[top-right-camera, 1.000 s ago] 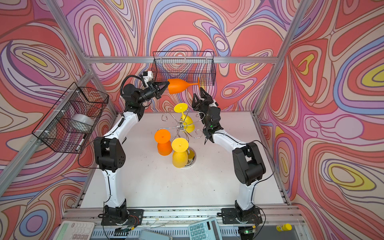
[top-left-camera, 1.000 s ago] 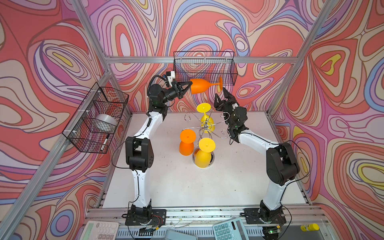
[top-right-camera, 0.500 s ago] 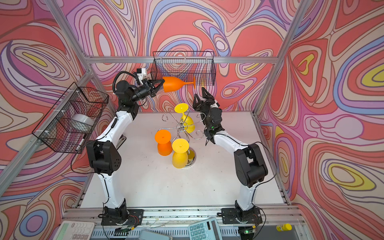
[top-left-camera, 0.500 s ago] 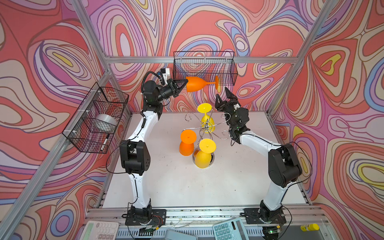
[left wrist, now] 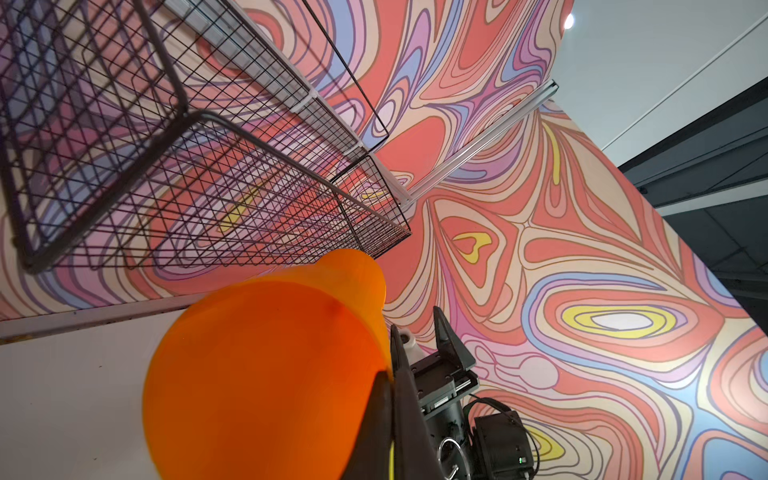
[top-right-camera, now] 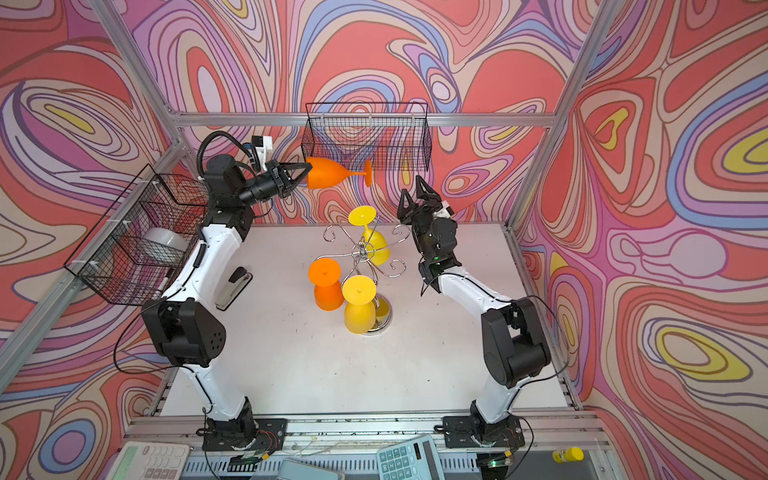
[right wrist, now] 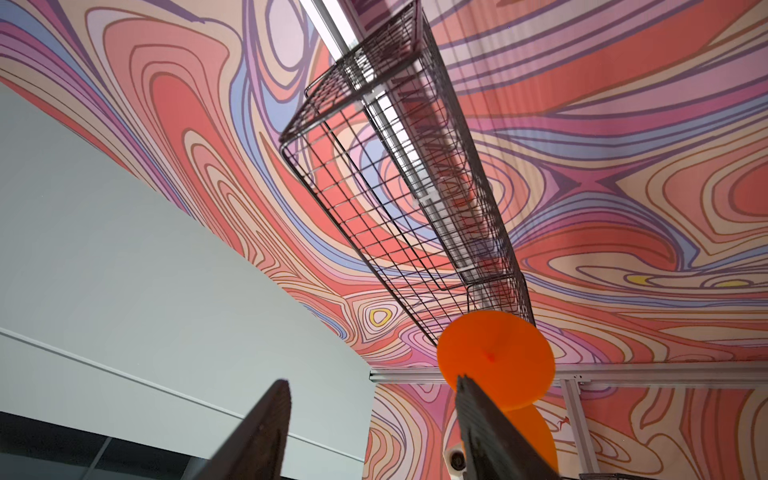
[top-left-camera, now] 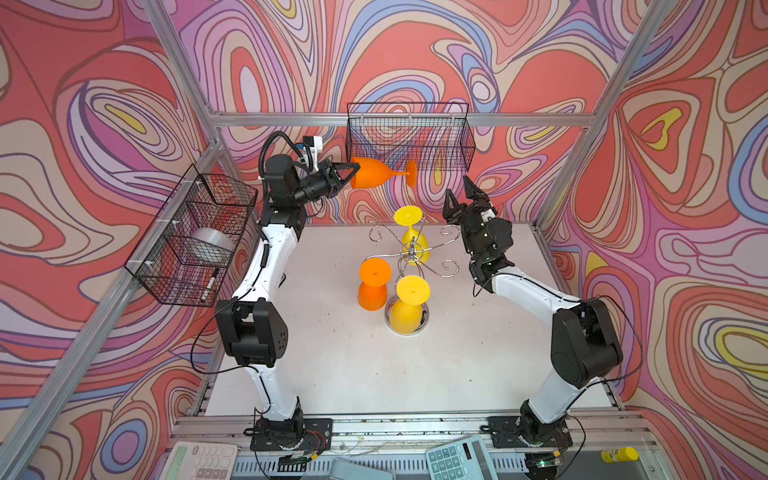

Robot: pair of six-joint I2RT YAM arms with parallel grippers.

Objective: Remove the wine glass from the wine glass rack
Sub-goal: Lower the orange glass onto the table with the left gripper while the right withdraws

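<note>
An orange wine glass (top-left-camera: 372, 176) (top-right-camera: 328, 176) lies on its side high in the air, just below the back basket. My left gripper (top-left-camera: 353, 174) (top-right-camera: 307, 170) is shut on the rim of its bowl (left wrist: 266, 374), one finger inside and one outside. The chrome wine glass rack (top-left-camera: 409, 249) (top-right-camera: 363, 251) stands mid-table. Two yellow glasses (top-left-camera: 409, 307) (top-left-camera: 413, 237) and another orange one (top-left-camera: 372, 291) hang upside down from it. My right gripper (top-left-camera: 457, 189) (top-right-camera: 411, 187) points upward just right of the rack, open and empty. In the right wrist view the held glass's foot (right wrist: 494, 357) shows beyond its fingers.
A black wire basket (top-left-camera: 409, 137) hangs on the back wall right above the held glass. Another basket (top-left-camera: 195, 245) on the left wall holds a metal bowl and a marker. A stapler (top-right-camera: 232, 286) lies near the left arm. Calculators (top-left-camera: 457, 459) sit at the front edge.
My left arm has carried the orange glass to the left, away from the right gripper. The right gripper has stayed open and moved a little to the right.
</note>
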